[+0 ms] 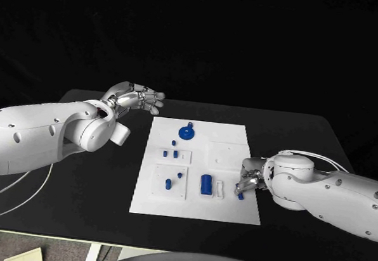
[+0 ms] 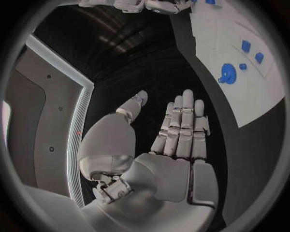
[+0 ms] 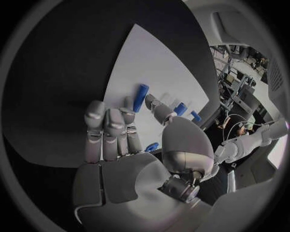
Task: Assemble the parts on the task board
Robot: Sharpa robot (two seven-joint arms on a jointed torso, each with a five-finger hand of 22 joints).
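Reaching over the near right part of the task board (image 1: 226, 208), the right hand (image 1: 250, 179) appears to be holding one of the small blue parts. The board lies flat in the middle of the black table (image 1: 317, 139). On it sit a round blue part with a loop (image 1: 187, 131) near the far edge, a few small blue pegs (image 1: 174, 155) on the left side, and a larger blue cylinder (image 1: 206, 183) towards the near edge. A small blue piece (image 1: 240, 196) is held between the right hand's fingertips, at the board's right edge.

The right hand's fingers (image 3: 108, 130) are curled towards the thumb, and a small blue cylinder is seen held between them. In the right wrist view the blue cylinder (image 3: 141, 90) is between the thumb and fingertips.

The left hand (image 1: 137, 99) hovers off the board's far left corner, above the table, fingers straight and spread (image 2: 181, 125), holding nothing. It stands well apart from every part.

Judgement: assembly is at an early stage, with several parts lying loose. The next move calls for the right hand to place the piece it holds cleanly without knocking the neighbouring cylinder.
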